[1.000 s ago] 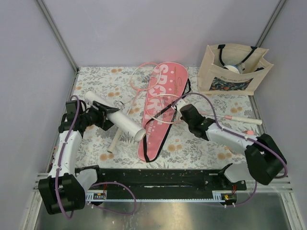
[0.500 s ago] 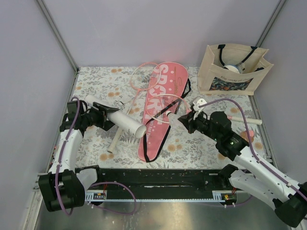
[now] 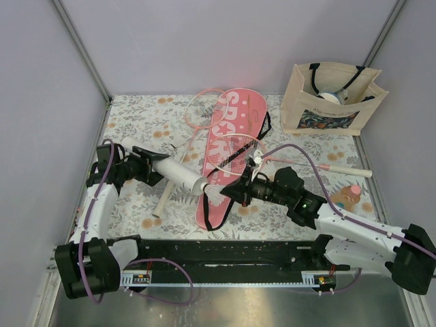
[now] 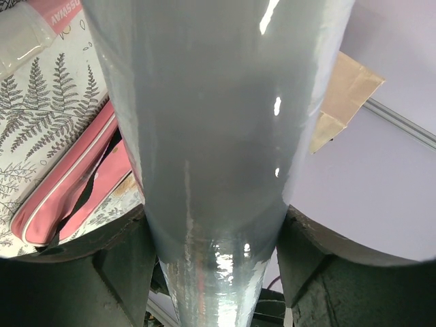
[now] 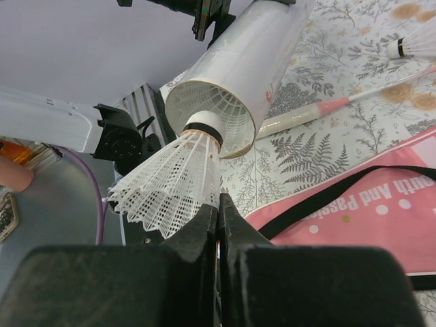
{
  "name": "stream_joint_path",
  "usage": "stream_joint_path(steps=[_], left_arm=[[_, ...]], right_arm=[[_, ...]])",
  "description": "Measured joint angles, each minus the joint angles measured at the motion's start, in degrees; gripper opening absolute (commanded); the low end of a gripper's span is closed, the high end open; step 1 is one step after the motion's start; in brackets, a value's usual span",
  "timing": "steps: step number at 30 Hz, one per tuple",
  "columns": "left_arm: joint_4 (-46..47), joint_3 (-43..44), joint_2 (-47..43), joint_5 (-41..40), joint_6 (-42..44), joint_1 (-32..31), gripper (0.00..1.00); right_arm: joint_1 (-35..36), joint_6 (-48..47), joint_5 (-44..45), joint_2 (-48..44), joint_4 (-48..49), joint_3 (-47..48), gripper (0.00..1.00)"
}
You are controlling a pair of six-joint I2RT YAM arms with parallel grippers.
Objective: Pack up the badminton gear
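Right wrist view: the right jaws, pressed shut, pinch a white shuttlecock (image 5: 170, 184) by the edge of its skirt. Its cork end sits right at the rim of the open mouth of the tube (image 5: 248, 65). Below them lies the pink cover (image 5: 368, 218), a black strap (image 5: 327, 199) across it. A second shuttlecock (image 5: 415, 46) rests on the fern-print bench (image 5: 327, 157) at the far edge of the view.

Left wrist view: the tube fills the whole gap between the left jaws, which stand wide and press on it from both sides.

Top external view: the left jaws clasp the tube near its middle and hold it tilted above the bench. Its open end points toward the centre and meets the right jaws' shuttlecock at the cover's left edge. A racket (image 3: 163, 197) lies with its handle under the tube and its head beside the top of the cover. A second racket (image 3: 351, 170) has its head on the cover and its handle out to the right. A tote (image 3: 327, 119) stands in the back right corner. A peach bottle (image 3: 349, 196) lies near the right edge.
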Motion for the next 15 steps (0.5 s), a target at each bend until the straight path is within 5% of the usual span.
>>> stream_joint_path(steps=[15], left_arm=[[0.17, -1.01, -1.70, 0.07, -0.22, 0.00, 0.42]], right_arm=[[3.13, 4.37, 5.79, 11.76, 1.01, 7.98, 0.00]])
